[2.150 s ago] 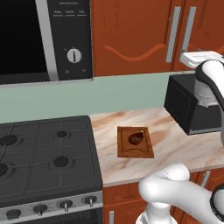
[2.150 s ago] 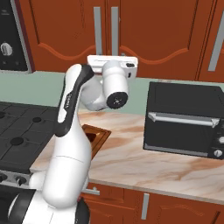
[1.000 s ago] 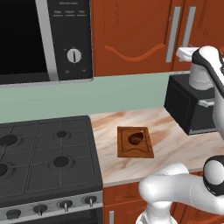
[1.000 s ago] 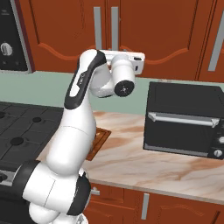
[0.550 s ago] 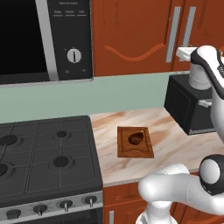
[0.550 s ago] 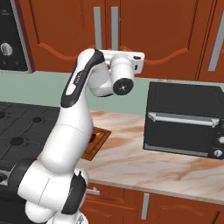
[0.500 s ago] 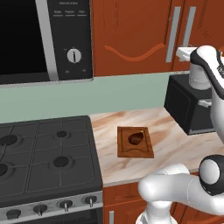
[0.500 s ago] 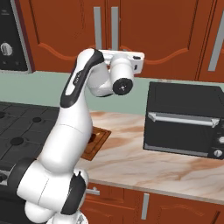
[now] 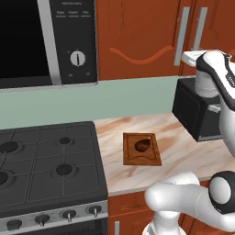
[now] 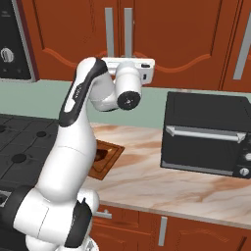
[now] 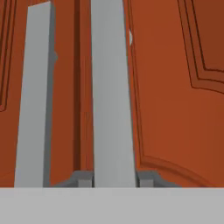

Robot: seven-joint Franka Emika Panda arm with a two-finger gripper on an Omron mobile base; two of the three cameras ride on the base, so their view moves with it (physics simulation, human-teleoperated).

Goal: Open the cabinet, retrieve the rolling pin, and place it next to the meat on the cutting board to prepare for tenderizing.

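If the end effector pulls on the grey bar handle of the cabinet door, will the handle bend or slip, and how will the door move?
The handle looks like a thick, straight bar, so it is probably stiff. Its smooth flat faces might let the shut end effector slide along it. The door appears to be a solid panel, so it would likely swing as one piece.

Wood, stone and matt metal
The cabinet (image 10: 186, 34) doors look like smooth reddish wood with matt grey bar handles (image 11: 111, 96); in the base views, the counter (image 9: 183, 156) has a polished marbled stone look, the cutting board (image 9: 142, 148) is brown wood, and the stove (image 9: 46, 165) is matt black.
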